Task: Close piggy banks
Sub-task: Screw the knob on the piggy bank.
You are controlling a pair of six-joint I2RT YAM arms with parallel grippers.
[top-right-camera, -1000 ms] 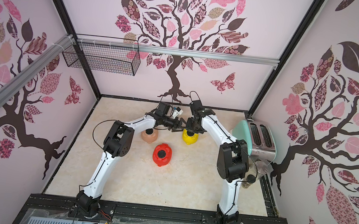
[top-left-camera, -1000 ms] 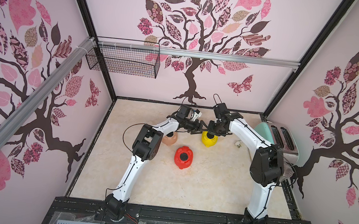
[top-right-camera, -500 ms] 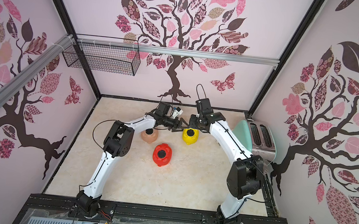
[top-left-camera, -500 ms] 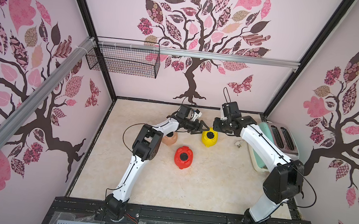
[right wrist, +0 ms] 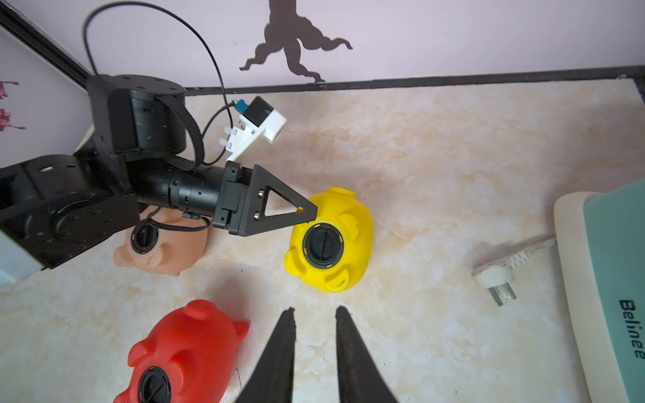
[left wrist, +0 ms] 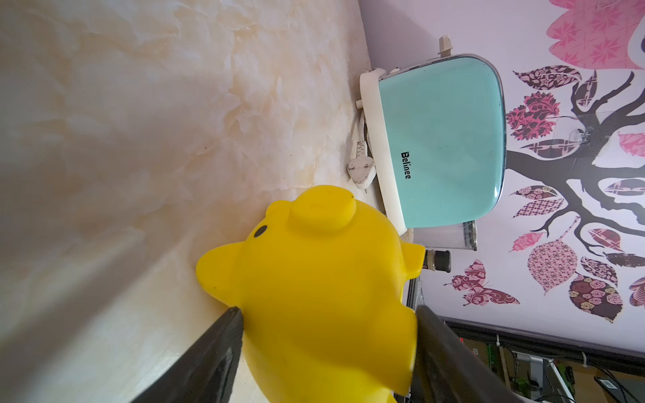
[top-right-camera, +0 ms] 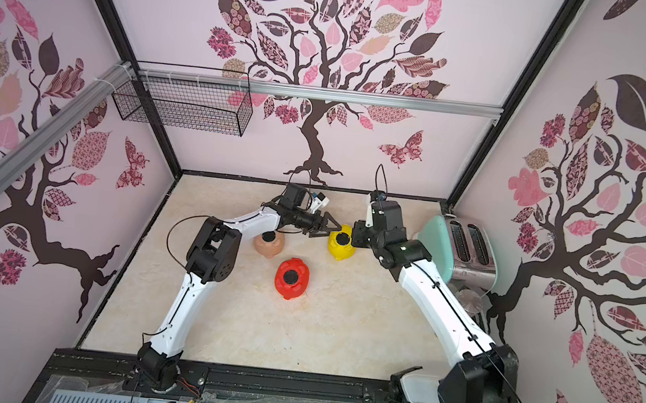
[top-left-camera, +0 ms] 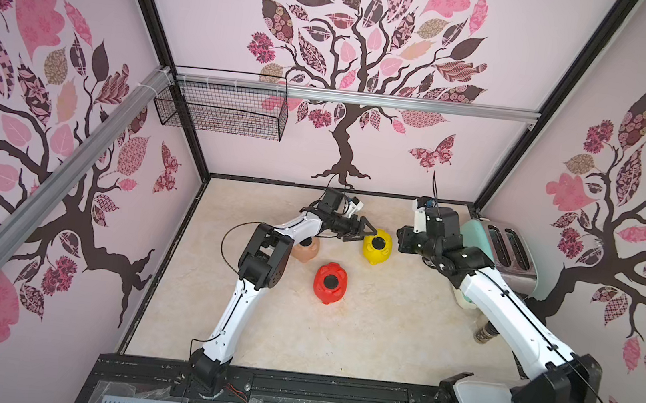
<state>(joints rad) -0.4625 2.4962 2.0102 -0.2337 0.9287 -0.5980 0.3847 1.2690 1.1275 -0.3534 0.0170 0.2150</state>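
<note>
Three piggy banks lie belly-up on the marbled table, each with a black plug in its belly hole. The yellow piggy bank [top-left-camera: 378,246] [right wrist: 328,240] sits at the back, and my left gripper [left wrist: 328,310] [top-left-camera: 368,231] is shut on it, one finger against each side. The red piggy bank [top-left-camera: 330,282] [right wrist: 185,349] lies nearer the front. The peach piggy bank [top-left-camera: 305,249] [right wrist: 164,251] is partly under the left arm. My right gripper [right wrist: 314,310] [top-left-camera: 402,239] hovers just right of the yellow one, its jaws slightly apart and holding nothing.
A mint-green toaster [top-left-camera: 508,250] [left wrist: 443,139] stands at the right wall, its white power plug [right wrist: 495,279] on the table beside it. A small jar [top-left-camera: 483,333] stands under the right arm. A wire basket [top-left-camera: 224,106] hangs on the back-left rail.
The right gripper has drawn back from the yellow piggy bank toward the right and its jaws have parted a little. The left gripper has stayed on the yellow one.
</note>
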